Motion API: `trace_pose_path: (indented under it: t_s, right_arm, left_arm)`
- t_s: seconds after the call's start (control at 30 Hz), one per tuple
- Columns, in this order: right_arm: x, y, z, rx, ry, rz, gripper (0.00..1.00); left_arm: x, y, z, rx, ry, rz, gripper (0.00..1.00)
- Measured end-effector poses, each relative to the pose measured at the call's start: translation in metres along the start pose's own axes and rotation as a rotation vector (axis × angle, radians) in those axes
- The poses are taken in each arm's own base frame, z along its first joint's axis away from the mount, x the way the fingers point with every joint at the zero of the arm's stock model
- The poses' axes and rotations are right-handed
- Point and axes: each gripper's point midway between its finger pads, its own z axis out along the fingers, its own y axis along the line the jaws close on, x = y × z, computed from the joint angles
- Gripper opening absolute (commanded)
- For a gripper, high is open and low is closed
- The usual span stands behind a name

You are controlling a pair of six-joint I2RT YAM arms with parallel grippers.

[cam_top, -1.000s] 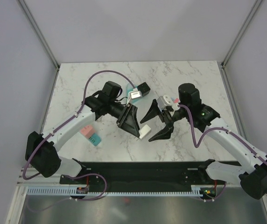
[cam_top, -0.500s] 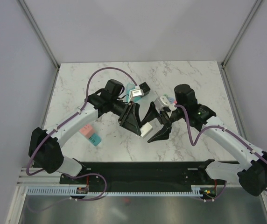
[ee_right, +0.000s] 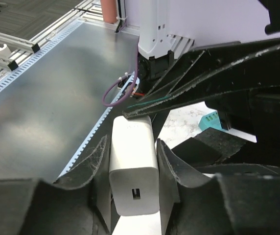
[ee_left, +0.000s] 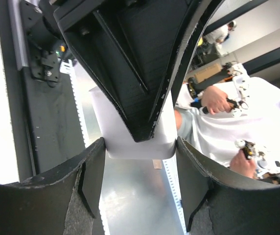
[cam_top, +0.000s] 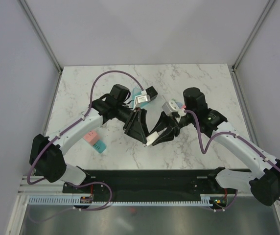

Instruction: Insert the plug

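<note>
Both arms meet over the middle of the marble table (cam_top: 203, 83). The white adapter (ee_right: 132, 161) is held off the table between the two grippers, near the table's front half.

Right gripper (ee_right: 131, 147): fingers pressed on both long sides of the adapter, clamped. The adapter's end face with a small slot faces the right wrist camera.

Left gripper (ee_left: 140, 147): both fingers touch opposite sides of the same adapter, clamped. In the left wrist view the right fingers come down onto it from above.

A pink block (cam_top: 91, 137) and a teal block (cam_top: 99, 146) lie on the table to the left, well apart from the grippers.
</note>
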Motion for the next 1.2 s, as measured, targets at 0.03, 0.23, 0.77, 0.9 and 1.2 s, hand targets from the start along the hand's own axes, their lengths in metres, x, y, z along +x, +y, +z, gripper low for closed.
trace_pose_path:
  t_s: [0.03,0.23,0.77,0.9,1.2]
  right_arm:
    - [-0.001,0.000,0.000,-0.001,-0.001,-0.003,0.09]
    - [0.001,-0.009,0.001,0.005,0.004,0.037,0.00]
    - [0.031,-0.144,-0.048,0.794,0.226,0.495,0.00]
    - [0.058,-0.206,-0.070,1.075,0.326,0.634,0.00]
    - [0.116,-0.282,-0.072,1.335,0.552,0.737,0.00]
  left_arm:
    - [0.000,-0.001,0.000,0.004,0.000,0.002,0.02]
    - [-0.004,0.005,-0.009,-0.024,-0.027,0.006,0.75]
    - [-0.043,0.122,-0.224,-0.967,-0.547,-0.278,0.96]
    - [-0.011,0.127,-0.247,-1.203,-0.600,-0.331,0.99]
    - [0.033,0.108,-0.262,-1.433,-0.772,-0.312,1.00]
